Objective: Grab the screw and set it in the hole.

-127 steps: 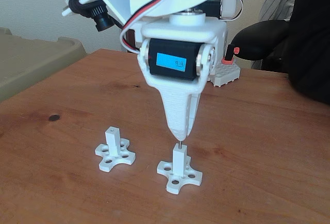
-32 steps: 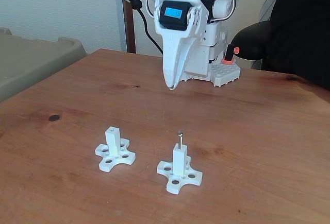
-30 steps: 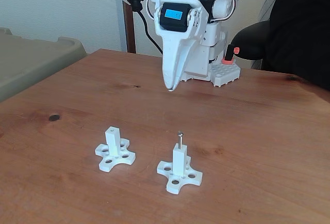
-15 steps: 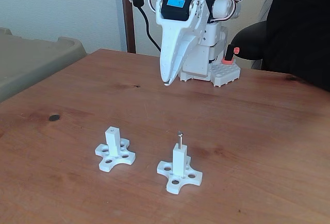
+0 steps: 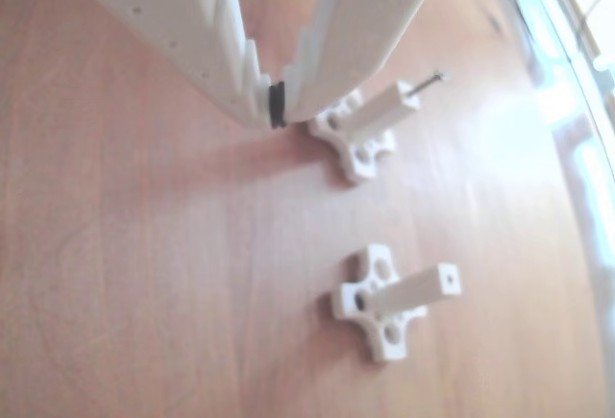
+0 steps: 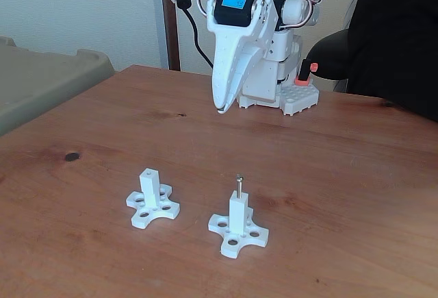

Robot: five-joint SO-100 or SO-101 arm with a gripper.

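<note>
The thin silver metal screw (image 6: 239, 185) with its small round head stands upright in the top of the right-hand white plastic post (image 6: 237, 214) in the fixed view, its shank sunk into the tiny bore in the post's square end face, the head clear above it; in the other view the same screw (image 5: 426, 82) juts from the end of the farther post (image 5: 384, 109); nothing touches it.

What has changed: a few seconds ago the white two-finger gripper (image 6: 219, 109) was directly over this post with its tips at the screw; now it has let go and drawn back toward the arm's base, hanging well apart from both posts above the brown wooden table (image 6: 356, 175); over the last half second it has hardly shifted, so the retreat seems to be ending.

In the other view the gripper (image 5: 276, 109) has its fingertips together on the black pad between them, with nothing held.

The second white plastic post with the cross-shaped base (image 6: 150, 197) stands to the left in the fixed view, its small dark hole (image 5: 447, 279) open and unfilled.

My reading: the placing is done, since the screw stays upright unaided; it looks only partly seated, so a knock to the table could tip it.
</note>
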